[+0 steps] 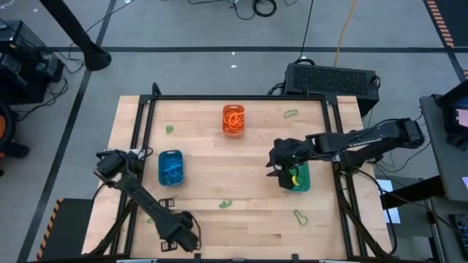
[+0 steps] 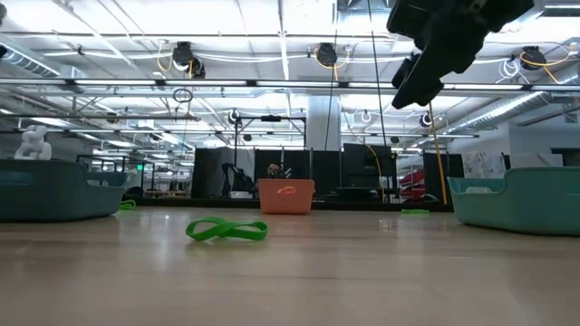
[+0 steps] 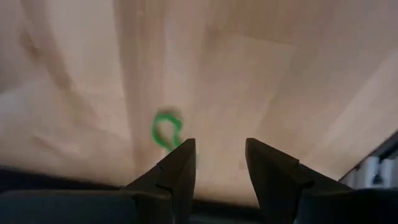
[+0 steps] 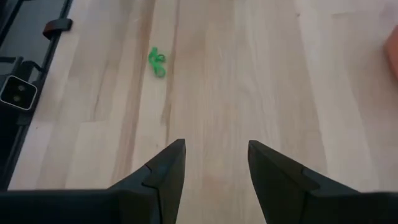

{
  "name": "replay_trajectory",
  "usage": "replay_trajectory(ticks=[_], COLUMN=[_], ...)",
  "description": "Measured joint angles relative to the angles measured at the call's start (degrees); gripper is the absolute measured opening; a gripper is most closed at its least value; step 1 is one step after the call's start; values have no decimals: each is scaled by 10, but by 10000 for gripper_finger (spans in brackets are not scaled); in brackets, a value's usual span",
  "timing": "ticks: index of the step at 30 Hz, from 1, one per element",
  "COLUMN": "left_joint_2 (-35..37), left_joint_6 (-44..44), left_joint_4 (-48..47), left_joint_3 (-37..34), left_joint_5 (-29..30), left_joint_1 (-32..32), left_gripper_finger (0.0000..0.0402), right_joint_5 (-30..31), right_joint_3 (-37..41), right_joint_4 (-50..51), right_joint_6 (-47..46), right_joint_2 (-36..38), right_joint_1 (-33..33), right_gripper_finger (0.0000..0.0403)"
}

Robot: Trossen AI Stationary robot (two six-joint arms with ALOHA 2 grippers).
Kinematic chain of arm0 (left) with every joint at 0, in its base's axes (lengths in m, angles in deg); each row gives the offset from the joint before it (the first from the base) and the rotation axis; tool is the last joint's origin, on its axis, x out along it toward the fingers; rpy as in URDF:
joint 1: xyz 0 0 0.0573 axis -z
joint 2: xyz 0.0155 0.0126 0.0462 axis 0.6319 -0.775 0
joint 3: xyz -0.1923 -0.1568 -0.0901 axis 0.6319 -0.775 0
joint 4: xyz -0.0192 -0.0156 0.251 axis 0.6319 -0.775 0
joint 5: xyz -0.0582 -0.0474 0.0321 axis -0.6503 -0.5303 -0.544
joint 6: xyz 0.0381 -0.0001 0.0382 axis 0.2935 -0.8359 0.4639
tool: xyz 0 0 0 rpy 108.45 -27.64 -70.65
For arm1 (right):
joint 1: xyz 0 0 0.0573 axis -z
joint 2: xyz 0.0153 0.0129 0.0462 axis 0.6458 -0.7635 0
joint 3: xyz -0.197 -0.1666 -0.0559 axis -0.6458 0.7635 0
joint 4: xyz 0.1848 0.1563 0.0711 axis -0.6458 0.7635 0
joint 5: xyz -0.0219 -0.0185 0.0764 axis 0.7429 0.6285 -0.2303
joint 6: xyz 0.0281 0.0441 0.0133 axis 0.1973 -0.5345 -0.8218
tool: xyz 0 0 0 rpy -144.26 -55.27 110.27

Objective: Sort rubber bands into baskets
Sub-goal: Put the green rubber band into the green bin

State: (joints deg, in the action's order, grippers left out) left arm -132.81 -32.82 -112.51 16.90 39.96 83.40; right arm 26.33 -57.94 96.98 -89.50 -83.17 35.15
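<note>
On the table's left side, the left gripper (image 1: pixel 110 162) moves with its fingers parted and nothing between them, beside the blue basket (image 1: pixel 171 167), whose long axis runs from the near edge to the far edge and which holds blue rubber bands. Farther right, the orange basket (image 1: pixel 233 120) stands the same way near the far edge, filled with orange loops. Green rubber bands (image 1: pixel 227 204) lie scattered on the wood, thin and twisted. At the right, the right gripper (image 1: pixel 276 162) hangs empty, fingers spread, just beside the teal-green basket (image 1: pixel 298 177), which seems to hold green bands.
</note>
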Motion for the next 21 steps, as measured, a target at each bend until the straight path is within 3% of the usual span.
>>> replay_trajectory(ticks=[10,21], left_joint_2=[159,166], left_joint_6=[-147,-150], left_joint_4=[131,226], left_joint_3=[-186,-289], left_joint_5=[16,-26], left_joint_1=[31,31], left_gripper_finger=[148,148], right_joint_5=[0,0], right_joint_3=[0,0], right_joint_4=[-5,-3], right_joint_6=[-2,-1], right_joint_2=[-30,-30], right_joint_1=[-3,-3], right_gripper_finger=[167,167])
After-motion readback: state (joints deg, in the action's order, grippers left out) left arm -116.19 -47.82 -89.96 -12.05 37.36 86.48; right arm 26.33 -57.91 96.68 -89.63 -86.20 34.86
